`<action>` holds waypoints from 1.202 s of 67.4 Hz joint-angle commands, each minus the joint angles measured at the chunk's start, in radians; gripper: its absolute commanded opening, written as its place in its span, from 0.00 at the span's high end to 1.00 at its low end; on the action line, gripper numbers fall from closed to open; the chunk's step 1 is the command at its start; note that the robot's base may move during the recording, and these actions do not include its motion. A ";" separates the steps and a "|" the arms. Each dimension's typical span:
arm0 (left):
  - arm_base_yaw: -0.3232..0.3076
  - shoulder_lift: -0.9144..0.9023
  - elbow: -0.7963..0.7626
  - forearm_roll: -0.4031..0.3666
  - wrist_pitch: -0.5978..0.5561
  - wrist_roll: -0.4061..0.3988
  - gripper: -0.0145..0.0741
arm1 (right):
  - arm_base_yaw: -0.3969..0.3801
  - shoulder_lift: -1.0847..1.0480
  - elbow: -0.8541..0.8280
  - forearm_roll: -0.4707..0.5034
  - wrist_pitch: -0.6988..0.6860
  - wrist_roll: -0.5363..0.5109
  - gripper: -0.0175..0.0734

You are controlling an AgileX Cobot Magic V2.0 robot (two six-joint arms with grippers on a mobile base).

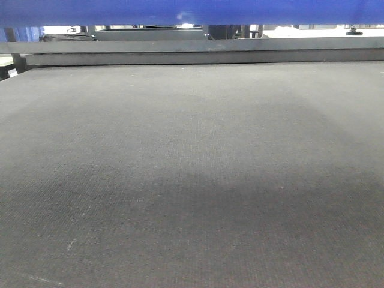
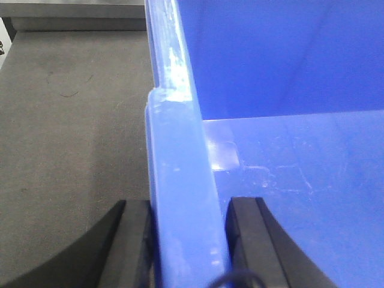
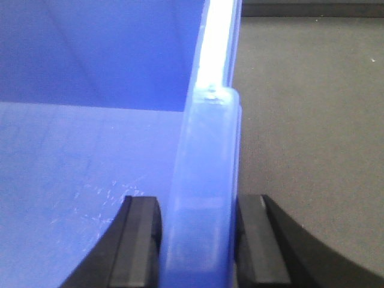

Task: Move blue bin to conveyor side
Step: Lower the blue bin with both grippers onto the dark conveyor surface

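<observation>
Grey metal rail running left to right across the far side of the scene, with a darker grey bar directly below it. Beyond the rail, a blurred bright background with dark, indistinct shapes at far left.

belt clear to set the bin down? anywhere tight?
The conveyor shows bare from the near edge to the grey rail at its far side; the blue bin shows only along the top edge. Tight at the rims: left gripper and right gripper each straddle a wall.
</observation>
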 commanded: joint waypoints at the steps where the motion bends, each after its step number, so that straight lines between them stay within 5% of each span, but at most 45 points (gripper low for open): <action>1: -0.002 -0.017 -0.014 0.006 -0.116 0.015 0.86 | -0.003 -0.023 -0.015 -0.039 -0.132 -0.033 0.89; 29: -0.002 0.018 -0.014 0.006 -0.129 0.015 0.86 | -0.003 0.001 -0.017 -0.039 -0.136 -0.033 0.89; 81: -0.002 0.482 -0.014 0.000 -0.216 0.015 0.86 | -0.003 0.508 -0.017 -0.043 -0.300 -0.033 0.89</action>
